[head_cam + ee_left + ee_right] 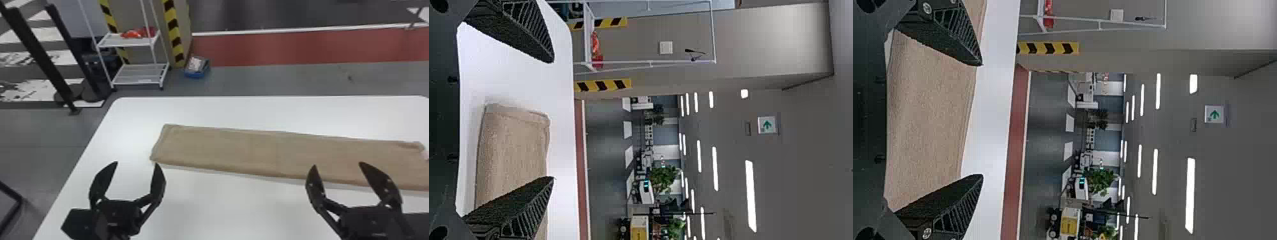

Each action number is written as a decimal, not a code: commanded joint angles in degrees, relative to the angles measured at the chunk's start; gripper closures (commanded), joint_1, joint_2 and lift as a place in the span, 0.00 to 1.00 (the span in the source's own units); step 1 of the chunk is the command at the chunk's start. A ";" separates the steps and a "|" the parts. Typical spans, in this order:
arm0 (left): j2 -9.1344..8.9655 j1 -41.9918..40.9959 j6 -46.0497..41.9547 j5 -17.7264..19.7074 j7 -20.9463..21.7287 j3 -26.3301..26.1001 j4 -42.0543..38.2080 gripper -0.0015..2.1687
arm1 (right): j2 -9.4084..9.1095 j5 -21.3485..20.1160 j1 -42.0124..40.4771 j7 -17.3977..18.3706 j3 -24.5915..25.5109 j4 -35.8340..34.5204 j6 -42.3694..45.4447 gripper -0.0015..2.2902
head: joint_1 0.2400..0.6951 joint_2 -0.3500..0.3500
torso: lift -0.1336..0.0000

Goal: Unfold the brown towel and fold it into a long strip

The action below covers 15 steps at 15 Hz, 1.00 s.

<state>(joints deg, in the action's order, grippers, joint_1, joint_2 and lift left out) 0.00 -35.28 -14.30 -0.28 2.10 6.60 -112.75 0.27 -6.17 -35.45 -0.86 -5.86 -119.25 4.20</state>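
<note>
Left gripper (136,163): jaws wide open, empty. Right gripper (337,164): jaws wide open, empty. Brown towel (255,151) flat on white bench (223,207), long strip running left-right. Background sign (767,125) in left wrist view: green arrow on white.

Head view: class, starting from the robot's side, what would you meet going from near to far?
Left hand and right hand side by side, brown towel, white table's far edge, gray floor, red floor strip.
</note>
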 commanded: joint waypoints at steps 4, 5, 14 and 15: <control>-0.15 -0.93 5.30 -2.70 -4.47 -1.07 -2.74 0.02 | -0.32 -0.25 -0.67 0.07 -2.06 0.42 1.81 0.04 | 1.00 0.76 | 0.09; -0.15 -0.93 5.30 -2.70 -4.47 -1.07 -2.74 0.02 | -0.32 -0.25 -0.67 0.07 -2.32 0.42 1.81 0.04 | 1.00 0.77 | 0.09; -0.15 -1.19 4.59 -2.62 -4.30 -0.63 -2.65 0.02 | -0.32 0.19 -0.32 0.07 -2.23 0.42 0.05 0.04 | 1.00 0.79 | 0.09; -0.15 -1.19 4.59 -2.62 -4.30 -0.63 -2.65 0.02 | -0.32 0.28 -0.32 0.07 -2.23 0.42 0.05 0.04 | 1.00 0.79 | 0.09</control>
<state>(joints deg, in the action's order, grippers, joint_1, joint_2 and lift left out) 0.00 -36.47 -9.69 -2.90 -2.19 5.97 -115.40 0.26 -6.02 -35.82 -0.79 -8.09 -118.84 4.26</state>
